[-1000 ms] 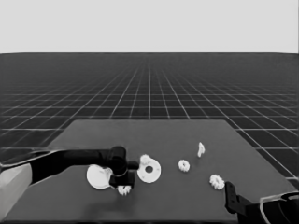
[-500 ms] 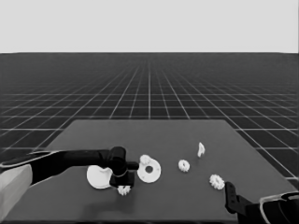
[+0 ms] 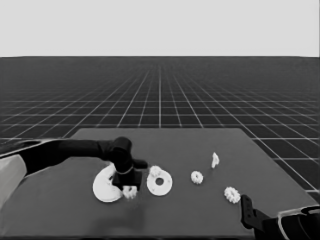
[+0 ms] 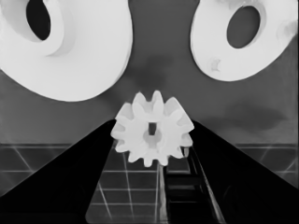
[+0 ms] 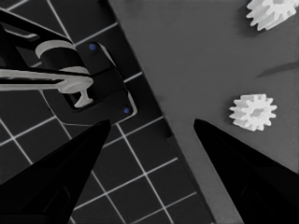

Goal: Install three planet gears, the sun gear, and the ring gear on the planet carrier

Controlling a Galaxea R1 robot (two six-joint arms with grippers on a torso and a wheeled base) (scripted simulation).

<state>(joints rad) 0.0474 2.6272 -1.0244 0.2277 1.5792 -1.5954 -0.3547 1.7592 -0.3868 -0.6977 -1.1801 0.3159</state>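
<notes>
Left gripper [image 3: 129, 189] is pinching a small toothed planet gear [image 4: 152, 129] between its pointed fingers, gear face toward the wrist camera, held above the table between the larger round part [image 3: 106, 186] and the smaller round part [image 3: 160, 183]. Right gripper [image 5: 149, 140] is waiting at the near right corner, jaws wide.

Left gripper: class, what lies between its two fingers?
A small toothed gear sits between the left gripper's fingers, clearest in the left wrist view; the head view shows it beside the larger round part.
</notes>
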